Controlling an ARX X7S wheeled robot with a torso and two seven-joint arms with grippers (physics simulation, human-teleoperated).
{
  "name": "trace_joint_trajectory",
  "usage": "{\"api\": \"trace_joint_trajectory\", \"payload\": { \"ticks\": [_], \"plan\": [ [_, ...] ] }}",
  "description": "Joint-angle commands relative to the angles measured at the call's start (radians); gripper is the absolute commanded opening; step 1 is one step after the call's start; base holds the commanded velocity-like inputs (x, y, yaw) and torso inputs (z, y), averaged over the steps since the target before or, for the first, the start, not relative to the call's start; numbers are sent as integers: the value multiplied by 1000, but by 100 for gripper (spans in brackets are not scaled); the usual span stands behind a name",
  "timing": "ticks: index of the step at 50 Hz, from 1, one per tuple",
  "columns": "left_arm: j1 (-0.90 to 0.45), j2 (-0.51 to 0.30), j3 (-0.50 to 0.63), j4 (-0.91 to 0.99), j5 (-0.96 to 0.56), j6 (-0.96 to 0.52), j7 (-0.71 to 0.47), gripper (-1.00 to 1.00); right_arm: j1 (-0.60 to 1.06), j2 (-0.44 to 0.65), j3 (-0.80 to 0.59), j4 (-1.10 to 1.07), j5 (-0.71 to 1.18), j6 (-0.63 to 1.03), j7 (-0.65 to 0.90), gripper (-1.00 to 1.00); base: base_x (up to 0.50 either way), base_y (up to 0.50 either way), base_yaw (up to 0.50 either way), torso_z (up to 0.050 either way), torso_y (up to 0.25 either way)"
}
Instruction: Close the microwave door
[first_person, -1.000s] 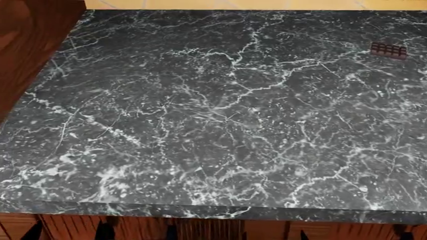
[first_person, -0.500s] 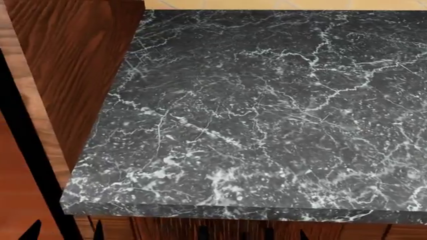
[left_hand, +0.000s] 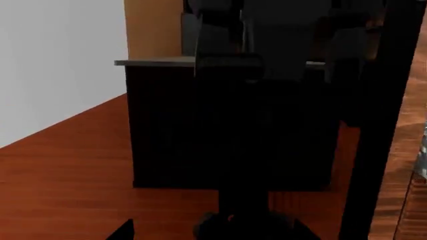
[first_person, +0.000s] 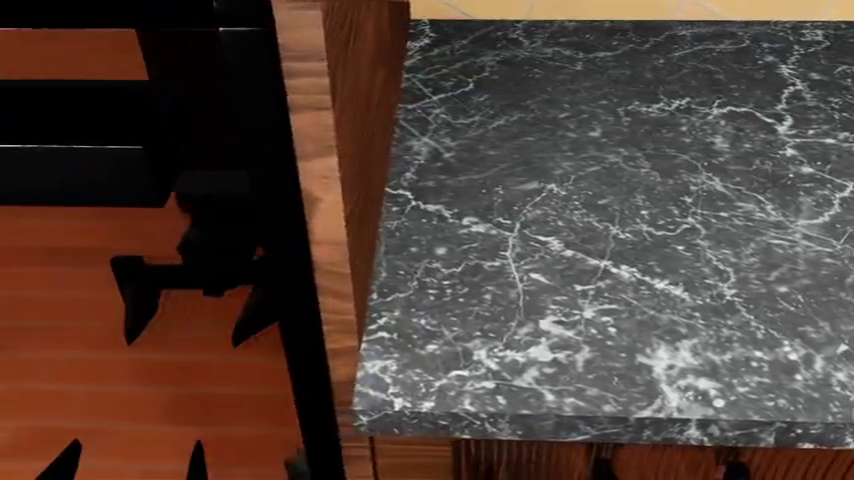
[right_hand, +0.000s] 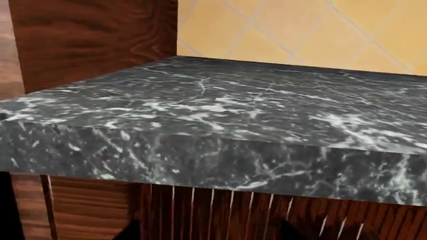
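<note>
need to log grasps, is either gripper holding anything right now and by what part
Nothing is seen held. Only fingertips of the left gripper show at the head view's bottom edge, with nothing between them; the right gripper is barely in view.

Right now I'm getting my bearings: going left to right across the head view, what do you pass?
Fridge front, glossy black with reddish-brown reflections → brown wood-grain cabinet strip → dark marble countertop.

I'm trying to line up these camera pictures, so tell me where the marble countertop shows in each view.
Head view: the marble countertop fills the right and middle of the picture, seen from above.
Right wrist view: it spans the middle of the picture, seen low from its front edge.
Left wrist view: not identifiably in it.
Shared landmark: the wood-grain panel at the countertop's side, also in the right wrist view.
</note>
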Motion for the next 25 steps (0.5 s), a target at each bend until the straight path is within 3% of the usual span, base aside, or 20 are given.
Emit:
{"api": "trace_joint_trajectory", "payload": {
  "ticks": [1,25],
  "plan": [
    [1,-9,12,6,-7,-3,-12,100,0,9,-12,-4,0,2,15,100,0,500,0,0,0],
    [0,-26,30,11,-22,-2,-31,100,5,23,-31,-3,11,5,35,100,0,500,0,0,0]
  ]
}}
